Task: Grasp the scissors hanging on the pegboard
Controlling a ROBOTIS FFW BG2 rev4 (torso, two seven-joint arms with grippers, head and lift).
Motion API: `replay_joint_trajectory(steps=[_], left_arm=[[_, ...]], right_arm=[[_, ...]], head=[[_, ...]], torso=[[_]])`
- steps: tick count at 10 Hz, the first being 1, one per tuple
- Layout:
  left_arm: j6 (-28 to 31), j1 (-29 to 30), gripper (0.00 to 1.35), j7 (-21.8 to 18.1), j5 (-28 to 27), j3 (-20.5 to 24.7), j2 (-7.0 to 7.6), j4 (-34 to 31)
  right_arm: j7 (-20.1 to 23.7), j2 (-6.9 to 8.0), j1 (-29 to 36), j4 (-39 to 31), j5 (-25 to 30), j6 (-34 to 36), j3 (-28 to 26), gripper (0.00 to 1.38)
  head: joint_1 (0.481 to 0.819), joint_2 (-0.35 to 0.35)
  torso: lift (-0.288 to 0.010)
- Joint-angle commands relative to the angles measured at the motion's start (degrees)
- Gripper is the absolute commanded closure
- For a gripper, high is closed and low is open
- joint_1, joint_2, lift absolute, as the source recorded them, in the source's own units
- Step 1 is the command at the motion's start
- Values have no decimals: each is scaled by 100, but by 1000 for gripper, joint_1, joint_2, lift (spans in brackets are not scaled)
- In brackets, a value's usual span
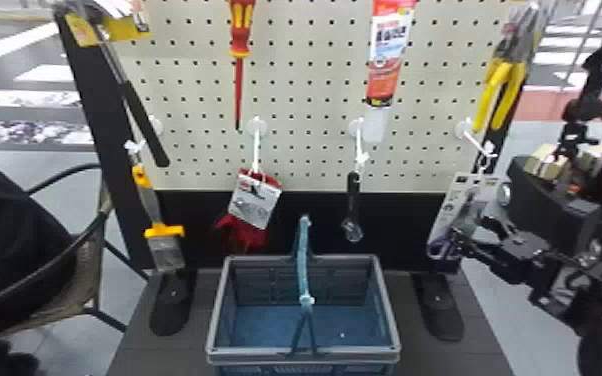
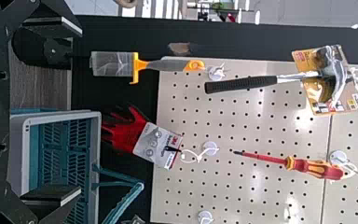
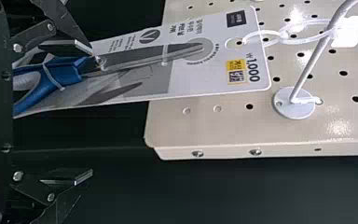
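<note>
One scissors (image 3: 51,77) | between right hand (image 3: 72,111) spread fingers (image 3: 65,46) | close to one

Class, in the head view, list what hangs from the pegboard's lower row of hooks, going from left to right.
yellow scraper → red gloves → black-handled tool → carded scissors

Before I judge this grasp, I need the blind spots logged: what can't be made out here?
- scissors: the handle loops are hidden by the body of the right gripper in the right wrist view.
- Whether the finger beside their pivot touches them: cannot tell.
- Head view: the scissors are small, blurred and partly behind that gripper.
- screwdriver: handle top cut off by the head view's upper edge.
</note>
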Motion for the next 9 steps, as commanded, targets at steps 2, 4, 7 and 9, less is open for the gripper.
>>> replay_joint_trajectory(steps=[2,4,7,9], left_arm=[[2,-34,127,0,37,-47,35,48],[-6,-34,128,9,46,-39,35,48],[-6,-34,131,0,55,-39,44,62],[-6,-34,140,0,55,-39,44,62]], right_arm=[[-15,10,-65,50,-9,-93,55,502],[-24,28,-15,78,-53,-93,55,921],[-24,63,71,92,-106,-84,55,1299],[-24,72,95,92,-106,-84,55,1299]], head=[[549,0],[549,0],[549,0],[549,0]], torso=[[-100],[-100],[-100],[-100]])
